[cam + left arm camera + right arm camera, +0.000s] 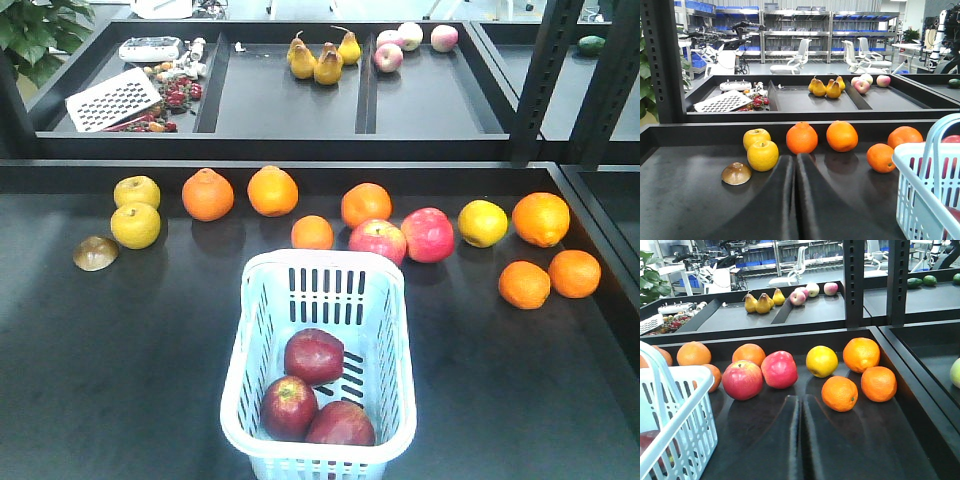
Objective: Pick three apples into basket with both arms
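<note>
Evidently finished: three maroon apples [314, 356] lie in the basket [240, 350]; left gripper [795, 172] and right gripper [801, 412] are closed, empty.

Bright, even overhead light. Soft, short shadows and faint reflections under fruit on the dark table [120, 340]. Glossy highlights on the apples [314, 356]. Front view slightly soft; wrist views sharp mid-range, the near gripper fingers [785, 200] blurred, slight wide-angle bowing at edges.

Robotics lab, shelving [790, 30], office chairs [790, 59]
</note>
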Available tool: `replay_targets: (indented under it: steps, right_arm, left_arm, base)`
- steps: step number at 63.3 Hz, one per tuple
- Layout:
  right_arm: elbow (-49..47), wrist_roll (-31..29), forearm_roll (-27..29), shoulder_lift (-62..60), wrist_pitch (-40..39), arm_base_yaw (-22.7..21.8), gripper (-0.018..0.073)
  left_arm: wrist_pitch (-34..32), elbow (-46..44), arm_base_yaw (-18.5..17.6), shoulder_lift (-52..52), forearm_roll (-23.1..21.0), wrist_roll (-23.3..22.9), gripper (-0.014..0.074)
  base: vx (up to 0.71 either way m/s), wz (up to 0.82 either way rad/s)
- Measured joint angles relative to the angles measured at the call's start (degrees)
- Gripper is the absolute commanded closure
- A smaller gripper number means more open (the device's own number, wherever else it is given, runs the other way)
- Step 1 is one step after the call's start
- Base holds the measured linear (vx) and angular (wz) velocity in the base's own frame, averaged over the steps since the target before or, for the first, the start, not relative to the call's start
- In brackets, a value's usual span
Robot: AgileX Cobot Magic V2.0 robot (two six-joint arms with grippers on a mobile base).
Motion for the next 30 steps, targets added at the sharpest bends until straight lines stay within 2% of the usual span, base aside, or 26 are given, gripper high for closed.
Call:
replay_targets:
  steps: [30]
  right_arm:
    - [0.0, 0.0, 0.0, 0.0, 0.0, 0.0, 0.0568]
  left_arm:
    - [0.0, 0.0, 0.0, 0.0, 0.0, 0.0, 0.0603]
  base:
    - [0.0, 0.0]
